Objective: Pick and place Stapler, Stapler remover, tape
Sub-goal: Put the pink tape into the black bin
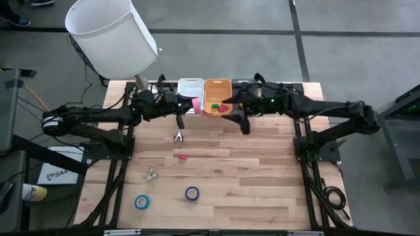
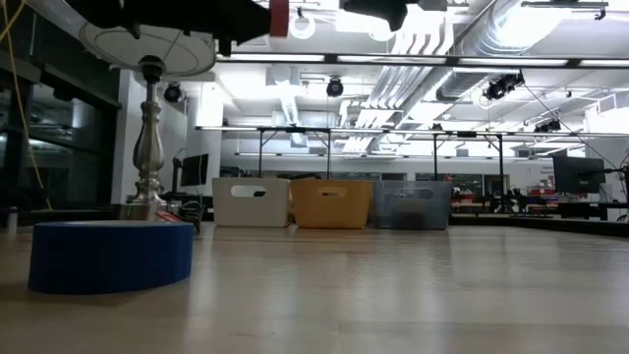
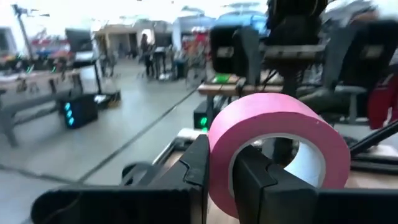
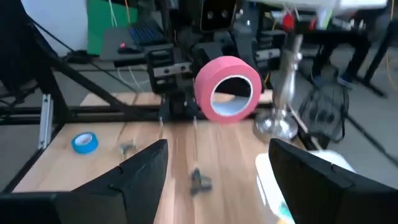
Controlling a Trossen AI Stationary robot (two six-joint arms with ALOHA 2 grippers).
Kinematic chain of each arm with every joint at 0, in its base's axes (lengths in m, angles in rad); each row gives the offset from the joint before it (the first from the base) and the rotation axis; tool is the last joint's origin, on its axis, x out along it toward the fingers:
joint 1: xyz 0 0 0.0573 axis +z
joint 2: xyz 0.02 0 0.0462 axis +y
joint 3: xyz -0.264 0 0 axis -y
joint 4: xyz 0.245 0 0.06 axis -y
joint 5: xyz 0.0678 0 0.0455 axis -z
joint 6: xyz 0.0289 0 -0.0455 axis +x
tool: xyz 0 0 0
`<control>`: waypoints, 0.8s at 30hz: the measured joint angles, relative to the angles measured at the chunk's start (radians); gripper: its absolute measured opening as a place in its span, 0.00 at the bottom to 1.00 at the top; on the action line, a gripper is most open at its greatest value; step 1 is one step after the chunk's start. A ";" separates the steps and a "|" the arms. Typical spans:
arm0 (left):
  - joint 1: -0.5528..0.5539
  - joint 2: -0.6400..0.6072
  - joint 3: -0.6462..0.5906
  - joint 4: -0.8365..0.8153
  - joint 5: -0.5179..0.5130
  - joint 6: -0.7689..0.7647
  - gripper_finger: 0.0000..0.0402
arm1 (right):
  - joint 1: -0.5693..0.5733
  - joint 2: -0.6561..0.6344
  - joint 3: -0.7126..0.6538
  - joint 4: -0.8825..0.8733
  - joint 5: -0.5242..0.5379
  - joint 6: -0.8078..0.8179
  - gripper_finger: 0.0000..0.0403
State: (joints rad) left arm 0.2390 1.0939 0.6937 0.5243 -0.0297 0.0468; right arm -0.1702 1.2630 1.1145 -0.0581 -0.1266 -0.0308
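A pink roll of tape (image 3: 280, 140) hangs in the air by the white bin (image 1: 191, 87), with my left gripper (image 1: 186, 109) shut on it. The right wrist view also shows that roll (image 4: 227, 87). My right gripper (image 4: 217, 174) stands open and empty, facing the roll from the right, in front of the orange bin (image 1: 218, 92). Two more tape rolls, a dark blue one (image 1: 142, 202) and a light blue one (image 1: 191, 193), lie flat near the table's front. Two small metal claw pieces, likely stapler removers (image 1: 178, 137) (image 1: 152, 174), lie mid-table. A red thing (image 1: 223, 107) lies in the orange bin; whether it is the stapler I cannot tell. My left gripper holds the pink roll by its ring wall (image 3: 219, 168), one finger (image 3: 255, 180) inside the open centre and the other finger (image 3: 196, 162) outside. The fingers come level from the table's left. The roll stands on edge, lifted clear of the table.
A lamp with a big white shade (image 1: 111, 36) stands at the far left corner, with its metal stem (image 2: 147, 138) showing in the low view. A third, dark bin (image 1: 244, 85) sits right of the orange one. A small red block (image 1: 182, 157) lies mid-table.
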 joint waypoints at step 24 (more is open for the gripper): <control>0.000 0.000 0.000 0.081 0.068 -0.001 0.09 | 0.034 0.289 0.170 0.214 -0.067 -0.075 0.66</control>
State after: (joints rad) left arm 0.2394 1.0939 0.6937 0.6048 0.0387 0.0460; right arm -0.1364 1.5523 1.2846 0.1556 -0.1935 -0.1055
